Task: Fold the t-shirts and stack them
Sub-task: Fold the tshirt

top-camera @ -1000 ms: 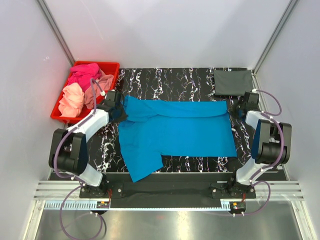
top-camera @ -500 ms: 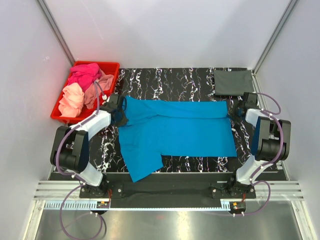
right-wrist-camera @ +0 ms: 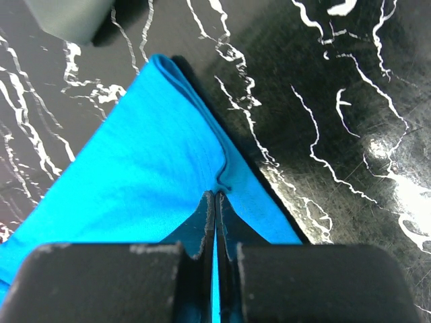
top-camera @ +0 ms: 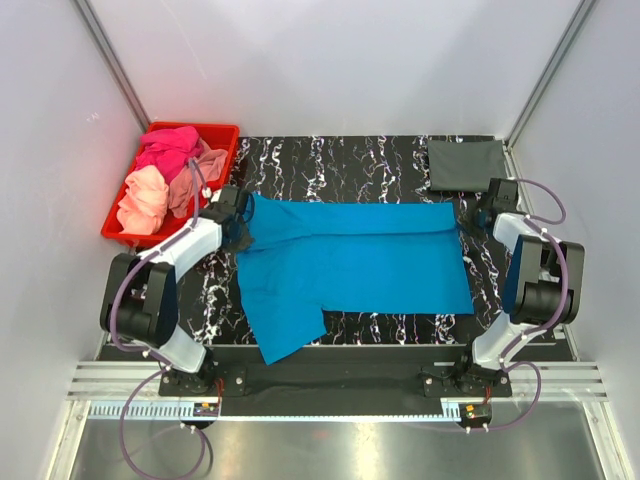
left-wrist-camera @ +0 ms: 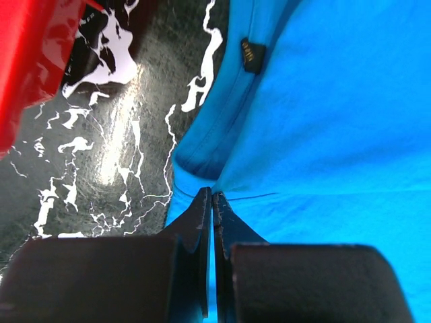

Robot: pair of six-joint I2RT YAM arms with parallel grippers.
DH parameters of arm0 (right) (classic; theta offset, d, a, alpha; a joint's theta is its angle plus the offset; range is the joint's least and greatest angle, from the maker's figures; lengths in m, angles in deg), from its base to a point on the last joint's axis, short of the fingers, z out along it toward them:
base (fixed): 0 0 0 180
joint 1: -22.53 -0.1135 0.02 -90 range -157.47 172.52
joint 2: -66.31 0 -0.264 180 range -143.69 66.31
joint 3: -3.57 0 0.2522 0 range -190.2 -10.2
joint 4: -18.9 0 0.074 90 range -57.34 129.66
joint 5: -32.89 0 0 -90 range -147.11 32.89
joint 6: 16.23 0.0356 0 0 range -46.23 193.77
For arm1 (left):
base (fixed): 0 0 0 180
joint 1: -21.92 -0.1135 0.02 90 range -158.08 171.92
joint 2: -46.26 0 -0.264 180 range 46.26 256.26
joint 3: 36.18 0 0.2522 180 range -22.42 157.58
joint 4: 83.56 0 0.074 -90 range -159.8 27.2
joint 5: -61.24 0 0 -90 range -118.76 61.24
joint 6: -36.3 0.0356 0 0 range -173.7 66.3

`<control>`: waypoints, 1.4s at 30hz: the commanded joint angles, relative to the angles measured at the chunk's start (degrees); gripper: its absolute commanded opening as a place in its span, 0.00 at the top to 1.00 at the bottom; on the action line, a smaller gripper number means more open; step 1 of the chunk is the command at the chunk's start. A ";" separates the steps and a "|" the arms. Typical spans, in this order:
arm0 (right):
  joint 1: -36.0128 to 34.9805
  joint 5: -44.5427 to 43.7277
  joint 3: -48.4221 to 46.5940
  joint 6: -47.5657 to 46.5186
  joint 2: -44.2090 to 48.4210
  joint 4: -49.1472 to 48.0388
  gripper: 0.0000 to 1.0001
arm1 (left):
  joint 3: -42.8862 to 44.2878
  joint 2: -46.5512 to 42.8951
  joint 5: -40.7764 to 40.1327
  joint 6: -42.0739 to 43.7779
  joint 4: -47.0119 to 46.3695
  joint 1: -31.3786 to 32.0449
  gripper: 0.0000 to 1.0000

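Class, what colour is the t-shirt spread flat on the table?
The t-shirt is bright blue, which shows best in the top external view.

No wording is coming through clearly enough to read. On the left wrist view, a small dark tag point(left-wrist-camera: 252, 54) sewn at the edge of the blue t-shirt point(left-wrist-camera: 323, 101) is showing a few gold letters, but they are too small and blurred to make out. Nothing else is carrying any legible print, number or sign.
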 commanded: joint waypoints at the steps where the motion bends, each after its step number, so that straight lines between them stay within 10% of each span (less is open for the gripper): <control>1: 0.53 -1.63 -2.27 -1.07 2.40 0.96 1.00 | 1.88 -2.96 -1.56 0.70 0.70 0.06 1.00; 13: 0.53 -1.72 -1.12 -0.63 0.99 2.28 0.91 | -4.02 -2.34 4.86 1.05 -0.89 0.77 0.99; 17: 0.53 -1.98 -3.57 -1.50 2.30 4.82 0.65 | -2.62 -6.11 8.45 1.66 0.69 0.77 0.51; 21: 0.53 -1.64 -6.48 -1.86 4.50 10.87 0.53 | 5.26 -8.06 14.60 5.44 3.32 0.68 0.34; 34: 0.10 14.53 -6.32 -2.74 16.10 14.15 0.51 | 19.62 5.65 23.50 10.11 3.68 -2.05 0.44; 42: -3.05 20.33 -2.09 -2.56 19.09 11.16 0.52 | 5.23 -1.54 15.41 9.48 -0.18 -0.38 0.39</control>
